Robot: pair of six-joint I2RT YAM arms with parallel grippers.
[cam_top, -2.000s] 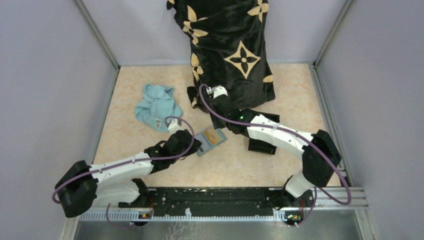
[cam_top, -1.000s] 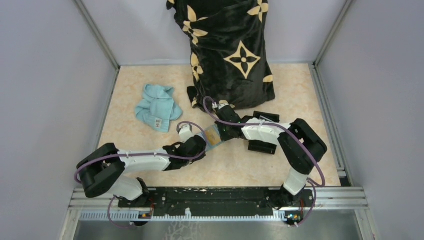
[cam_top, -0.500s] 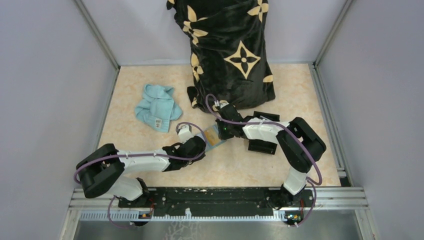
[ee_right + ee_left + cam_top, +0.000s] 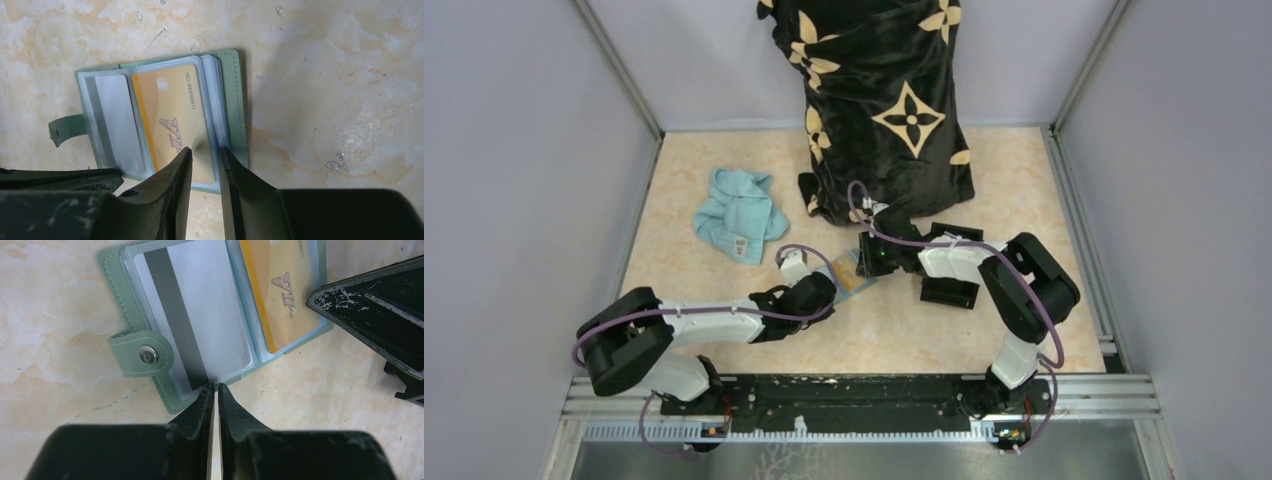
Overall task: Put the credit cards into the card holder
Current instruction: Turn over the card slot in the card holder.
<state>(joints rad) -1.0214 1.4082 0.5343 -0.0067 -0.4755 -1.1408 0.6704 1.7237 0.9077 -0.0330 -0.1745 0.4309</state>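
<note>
**Card holder held open, two cards sleeved**

The sage-green card holder (image 4: 135,315) is laid open on the marbled table (image 4: 924,330). A silvery card (image 4: 200,305) and a tan-orange VIP card (image 4: 175,125) are seated in its clear sleeves. The left gripper (image 4: 214,390) is pinched onto the near sleeve edge; the right gripper (image 4: 205,155) is narrowly parted over the orange card.

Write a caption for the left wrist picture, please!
Green card holder lies open, showing silvery card and orange card.
</note>
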